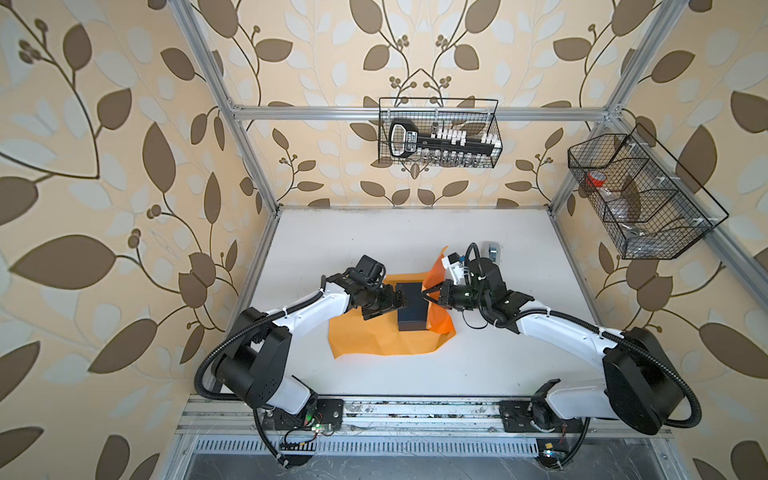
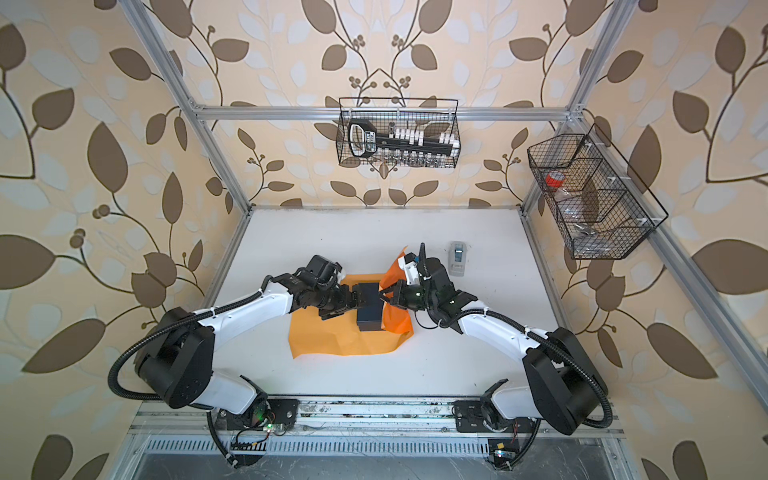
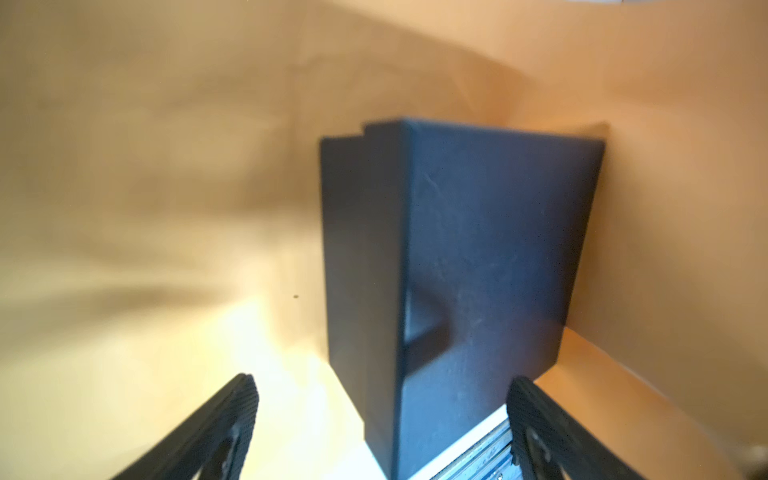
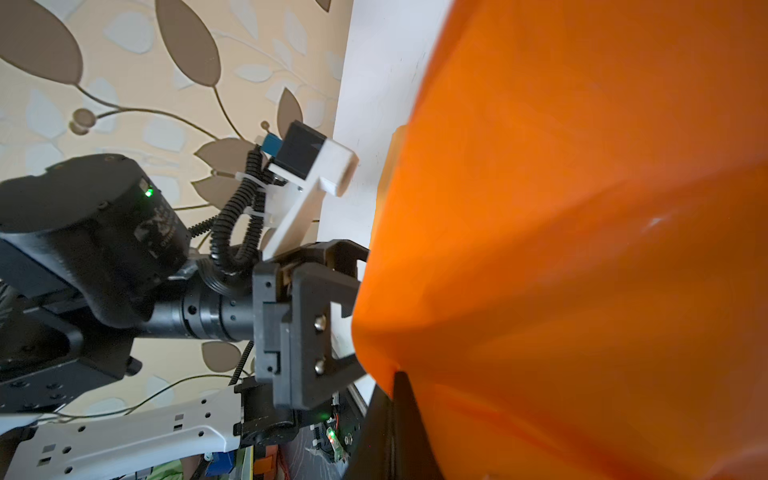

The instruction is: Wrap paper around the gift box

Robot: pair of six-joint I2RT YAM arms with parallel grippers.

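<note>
Black, the left gripper [image 1: 400,303] stood at the 9 o'clock side of the gift box [image 1: 412,303] in both top views, low over the paper [image 1: 374,338]. In the left wrist view its fingers [image 3: 226,424] were spread wide, with the near end of the box between them. One finger was clearly apart from the box; for the other I could not tell if it touched. It gripped nothing.

The paper lay flat on the white table [image 1: 415,237], near the table's middle, and reached from the box toward 9 and 6 o'clock. The box, matte black, sat on the paper close to its 3 o'clock edge, with its long side running from 12 to 6 o'clock.

At the 3 o'clock side of the box the paper was lifted from the table and stood up beside the box wall. The right gripper [image 1: 426,293] was at about 2 o'clock of the box, with its fingers pressed together on the raised edge of the paper. In the right wrist view the orange sheet filled most of the picture.

Farther, at 1 o'clock from the box, a small grey tape dispenser [image 2: 457,258] stood on the bare table, apart from the paper.
</note>
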